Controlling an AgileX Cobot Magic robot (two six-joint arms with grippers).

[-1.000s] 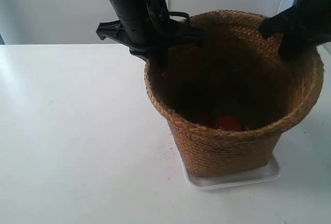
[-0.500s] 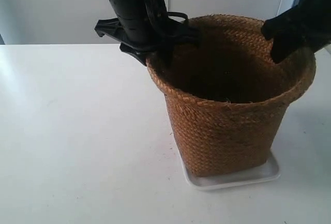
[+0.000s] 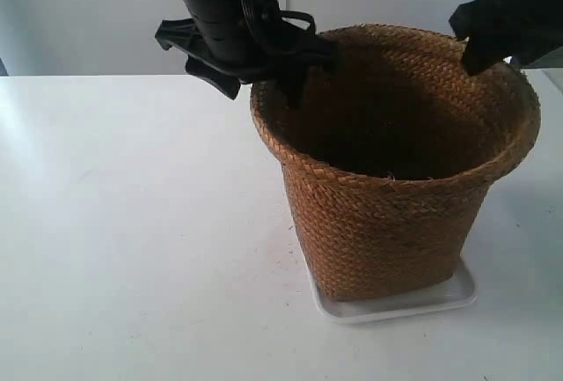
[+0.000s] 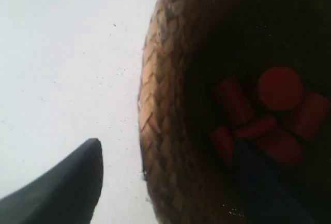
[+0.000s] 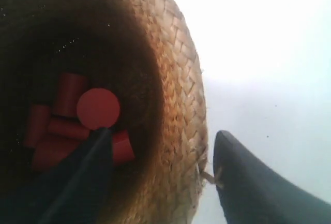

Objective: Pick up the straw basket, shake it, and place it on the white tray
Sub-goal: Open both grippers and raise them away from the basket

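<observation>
Left gripper [image 4: 165,144] is sitting spread wide across the braided rim of the straw basket [image 4: 155,105]. One dark finger [image 4: 67,188] is hanging outside with a clear strip of white table [image 4: 67,53] showing between it and the weave, and the other is reaching down into the dark interior, so it is pinching nothing. Right gripper [image 5: 164,133] is doing the same on its own part of the rim: jaws parted, one finger inside the basket, the other outside and just beside the braid, with a loose straw strand [image 5: 209,176] poking against it. Whether that outer finger is actually touching the weave, I cannot tell. Down on the basket floor, red cylinders [image 5: 98,108] are lying bunched together, one turning its round end toward the camera and the rest lying on their sides. Over in the exterior view, the basket is standing upright on the white tray [image 3: 449,297], its base covering most of the tray, with only a low glossy rim peeking out along the near and right-hand edges. The arm at the exterior view's left [image 3: 220,11] is hovering over the rim on that side, and the arm at the exterior view's right [image 3: 519,11] is hanging over the opposite part of the rim. Tray and basket are resting together on the table.
</observation>
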